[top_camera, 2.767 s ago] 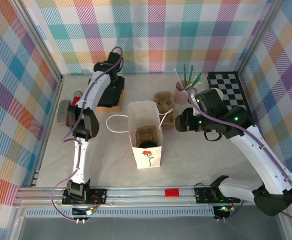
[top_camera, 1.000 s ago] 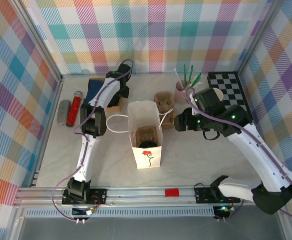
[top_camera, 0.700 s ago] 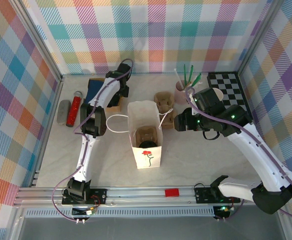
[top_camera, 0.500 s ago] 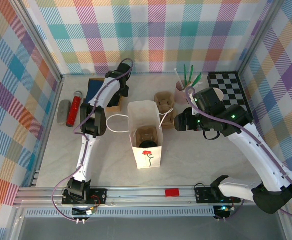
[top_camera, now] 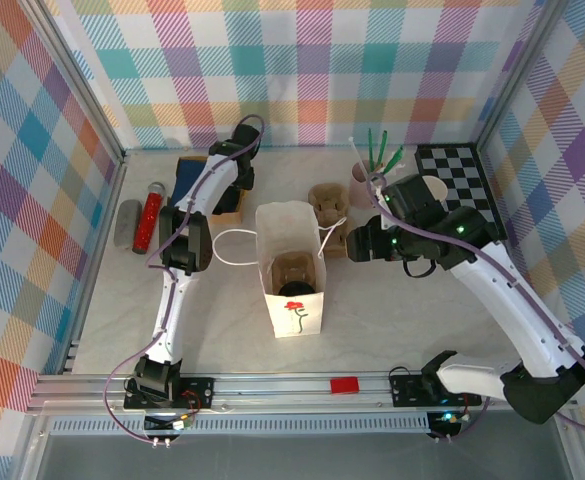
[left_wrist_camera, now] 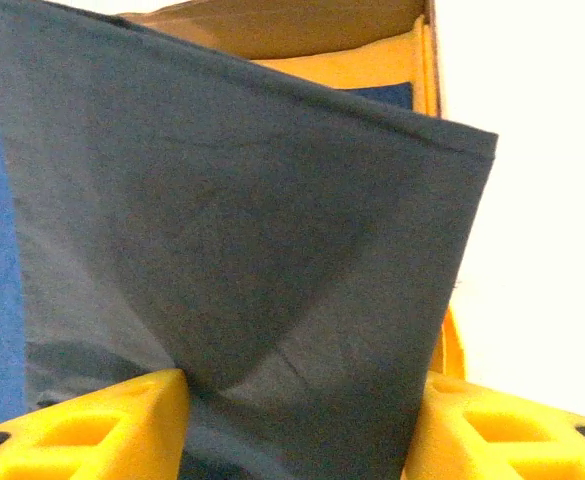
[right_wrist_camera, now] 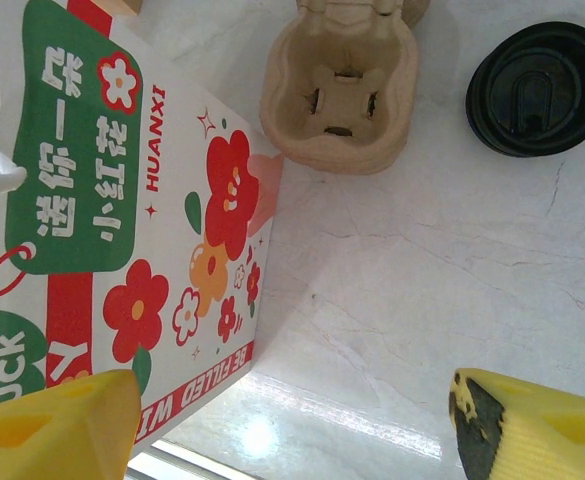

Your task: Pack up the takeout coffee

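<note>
A white paper bag (top_camera: 292,300) with a red flower stands open mid-table. Deep inside it, a black round lid (top_camera: 294,290) sits by brown cardboard; it looks like the takeout coffee, its sides hidden. My left gripper (top_camera: 234,188) is at the back left over a yellow box (top_camera: 230,212). In the left wrist view that left gripper (left_wrist_camera: 297,392) is partly open at a raised fold of dark grey cloth (left_wrist_camera: 242,220). My right gripper (top_camera: 357,240) hovers just right of the bag. In the right wrist view it (right_wrist_camera: 292,400) stands wide open over bare table beside the bag (right_wrist_camera: 122,230).
A brown cardboard cup carrier (right_wrist_camera: 340,85) lies behind the bag, and a round black lid (right_wrist_camera: 539,88) sits right of it; I cannot tell if a cup is under it. A pink cup of straws (top_camera: 362,172), a checkered mat (top_camera: 457,175) and a red tube (top_camera: 150,215) line the back.
My left gripper's fingers have closed in on the dark cloth at the yellow box. The right arm has barely moved; its gripper stays open.
</note>
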Motion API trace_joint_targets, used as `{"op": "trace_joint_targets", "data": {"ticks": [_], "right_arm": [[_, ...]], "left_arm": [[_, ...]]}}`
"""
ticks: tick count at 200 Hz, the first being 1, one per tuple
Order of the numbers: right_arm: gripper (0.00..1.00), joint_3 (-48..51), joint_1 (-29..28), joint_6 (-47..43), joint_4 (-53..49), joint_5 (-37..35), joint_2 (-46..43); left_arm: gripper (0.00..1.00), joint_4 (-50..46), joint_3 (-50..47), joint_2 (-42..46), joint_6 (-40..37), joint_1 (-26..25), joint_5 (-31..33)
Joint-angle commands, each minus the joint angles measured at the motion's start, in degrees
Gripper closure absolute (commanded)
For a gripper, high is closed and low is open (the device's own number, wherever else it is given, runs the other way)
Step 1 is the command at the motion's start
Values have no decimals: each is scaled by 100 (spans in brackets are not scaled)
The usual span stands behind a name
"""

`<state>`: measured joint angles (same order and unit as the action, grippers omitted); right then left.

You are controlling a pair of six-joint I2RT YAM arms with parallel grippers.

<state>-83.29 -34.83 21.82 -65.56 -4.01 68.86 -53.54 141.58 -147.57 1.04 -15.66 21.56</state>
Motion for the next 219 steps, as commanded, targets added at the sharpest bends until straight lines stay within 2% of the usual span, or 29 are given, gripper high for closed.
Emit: {"op": "trace_joint_targets", "data": {"ticks": [1,30,69,140,219], "right_arm": [[19,-185,29,-44,77,-25,31],[20,-175,29,-41,117,-9,57],[20,-136,32,-41,162,6,57],[20,-107,29,-29,158,6,-48],[20,-39,29,32,127,5,-318]], "left_arm": [[52,63,160,15,-104,63,-16],[71,72,157,50,-118,63,-10],[86,63,149,184,-154,63,40],[92,-42,115,631,-106,69,199],[93,39,-435,1800,115,72,17]]}}
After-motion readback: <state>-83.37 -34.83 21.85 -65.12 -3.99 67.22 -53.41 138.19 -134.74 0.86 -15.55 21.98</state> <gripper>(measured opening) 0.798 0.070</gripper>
